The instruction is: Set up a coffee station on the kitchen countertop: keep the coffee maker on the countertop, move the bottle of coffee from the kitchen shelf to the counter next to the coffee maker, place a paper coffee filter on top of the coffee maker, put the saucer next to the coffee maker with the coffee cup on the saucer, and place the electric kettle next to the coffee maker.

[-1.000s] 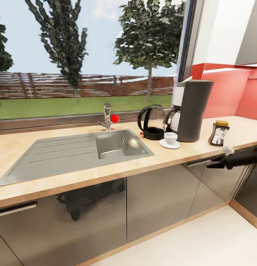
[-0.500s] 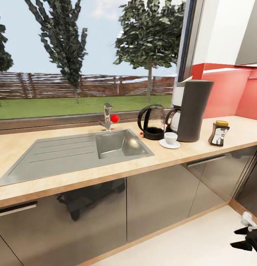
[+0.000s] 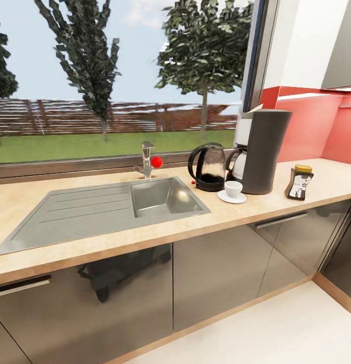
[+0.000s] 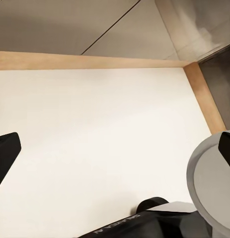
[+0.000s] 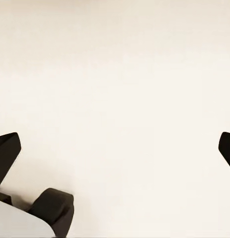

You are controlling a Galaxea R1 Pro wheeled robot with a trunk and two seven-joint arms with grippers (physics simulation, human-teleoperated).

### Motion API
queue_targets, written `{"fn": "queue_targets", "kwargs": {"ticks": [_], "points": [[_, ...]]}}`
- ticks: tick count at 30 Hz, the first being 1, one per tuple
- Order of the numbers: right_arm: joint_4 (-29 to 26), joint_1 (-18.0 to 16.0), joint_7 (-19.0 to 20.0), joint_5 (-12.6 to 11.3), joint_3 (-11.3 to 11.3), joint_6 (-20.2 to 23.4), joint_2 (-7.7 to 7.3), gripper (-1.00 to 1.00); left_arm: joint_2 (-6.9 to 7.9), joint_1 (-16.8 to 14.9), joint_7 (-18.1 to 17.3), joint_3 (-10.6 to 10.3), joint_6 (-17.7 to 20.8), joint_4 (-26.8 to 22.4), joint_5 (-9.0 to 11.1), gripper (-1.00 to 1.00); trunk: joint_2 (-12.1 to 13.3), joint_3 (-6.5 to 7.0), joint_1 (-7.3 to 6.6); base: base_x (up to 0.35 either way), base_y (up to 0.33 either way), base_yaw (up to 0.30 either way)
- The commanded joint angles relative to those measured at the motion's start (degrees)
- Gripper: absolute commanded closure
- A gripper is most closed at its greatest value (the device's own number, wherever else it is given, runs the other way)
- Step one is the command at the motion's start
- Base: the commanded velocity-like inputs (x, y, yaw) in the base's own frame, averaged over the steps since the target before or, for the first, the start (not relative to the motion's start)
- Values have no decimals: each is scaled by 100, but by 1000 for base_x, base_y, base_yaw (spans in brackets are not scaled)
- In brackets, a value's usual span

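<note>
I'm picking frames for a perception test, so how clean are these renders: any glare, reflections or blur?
Head view: sharp overall, even daylight; the glossy cabinet fronts mirror a dark shape under the sink, and the electric kettle shows soft highlights. Left wrist view: crisp floor and skirting, no glare. Right wrist view: plain pale floor, featureless, finger edges slightly soft.

The kitchen countertop (image 3: 114,237) carries the electric kettle (image 3: 209,167), coffee maker (image 3: 264,151), saucer (image 3: 232,197) and bottle of coffee (image 3: 299,182).

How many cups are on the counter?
1. The coffee cup sits on the saucer, in front of the coffee maker and beside the electric kettle. Another could hide behind the machine.
</note>
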Motion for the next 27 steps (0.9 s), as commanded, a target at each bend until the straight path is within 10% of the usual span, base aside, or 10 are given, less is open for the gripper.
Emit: {"fn": "queue_targets", "kwargs": {"ticks": [1, 7, 27], "points": [[12, 43, -125, -57, 35, -29, 100, -100, -2, 2, -8, 2, -36, -4, 3, -100, -2, -4, 0, 0, 0, 0], [43, 248, -614, -64, 35, -61, 461, -100, 0, 2, -5, 10, -36, -9, 3, -100, -2, -4, 0, 0, 0, 0], [52, 276, -687, -69, 39, -64, 508, -100, 1, 2, -1, -25, -39, -10, 3, -100, -2, -4, 0, -24, -101, 90]]}}
